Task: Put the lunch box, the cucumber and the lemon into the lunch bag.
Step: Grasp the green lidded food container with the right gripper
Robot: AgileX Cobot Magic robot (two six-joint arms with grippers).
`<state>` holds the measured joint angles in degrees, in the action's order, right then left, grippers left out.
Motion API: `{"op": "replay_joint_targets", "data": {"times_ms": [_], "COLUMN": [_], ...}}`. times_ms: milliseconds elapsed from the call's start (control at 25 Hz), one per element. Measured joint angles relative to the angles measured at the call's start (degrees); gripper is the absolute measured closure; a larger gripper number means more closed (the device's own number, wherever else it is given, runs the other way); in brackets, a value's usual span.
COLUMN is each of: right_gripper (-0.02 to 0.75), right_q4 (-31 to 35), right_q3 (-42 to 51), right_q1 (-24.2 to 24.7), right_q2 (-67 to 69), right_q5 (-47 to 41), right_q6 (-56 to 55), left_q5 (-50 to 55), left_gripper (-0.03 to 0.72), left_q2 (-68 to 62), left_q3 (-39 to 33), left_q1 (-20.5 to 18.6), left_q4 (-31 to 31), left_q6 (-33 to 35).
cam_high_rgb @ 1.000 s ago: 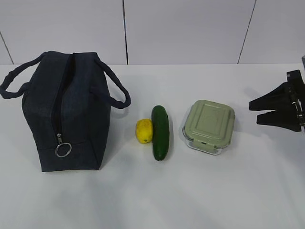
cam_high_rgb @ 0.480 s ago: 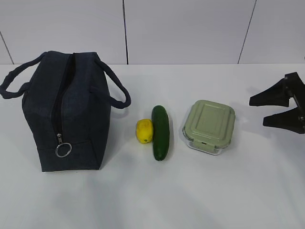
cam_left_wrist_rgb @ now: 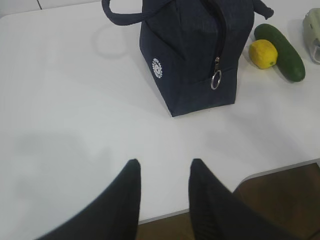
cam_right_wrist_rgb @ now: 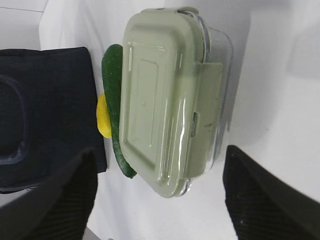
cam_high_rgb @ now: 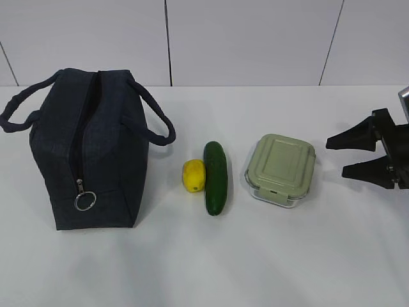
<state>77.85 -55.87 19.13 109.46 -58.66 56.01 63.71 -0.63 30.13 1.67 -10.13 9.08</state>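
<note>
We see the right gripper (cam_high_rgb: 337, 157) held level just right of the lunch box (cam_high_rgb: 280, 169) on the counter (cam_high_rgb: 211, 256), jaws spread wide and empty.

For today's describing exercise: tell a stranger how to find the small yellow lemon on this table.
Start at the boxy dark navy fabric bag standing on the left of the white table. Just to its right lies a straight dark green cucumber. The small oval lemon sits between them against the cucumber, the only yellow thing and the smallest.
</note>
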Motion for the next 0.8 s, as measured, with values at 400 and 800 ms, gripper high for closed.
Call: {"op": "replay_joint_targets", "data": {"times_ms": [400, 800], "right_gripper": [0.156, 0.156], "right_q4": [3.56, 8.61], "right_q3": [-0.36, -0.76], "right_q1": [-1.24, -2.48], "right_q2": [5.27, 10.14], "right_q5": [-1.27, -0.66], "right_q6": [2.7, 5.43], "left_q5": [0.0, 0.0], "left_gripper": [0.449, 0.449], "left_q2": [0.0, 0.0], "left_q3": [0.0, 0.0], "left_q1": [0.0, 0.0], "left_q4": [0.0, 0.0], "left_q6": [0.0, 0.0]}}
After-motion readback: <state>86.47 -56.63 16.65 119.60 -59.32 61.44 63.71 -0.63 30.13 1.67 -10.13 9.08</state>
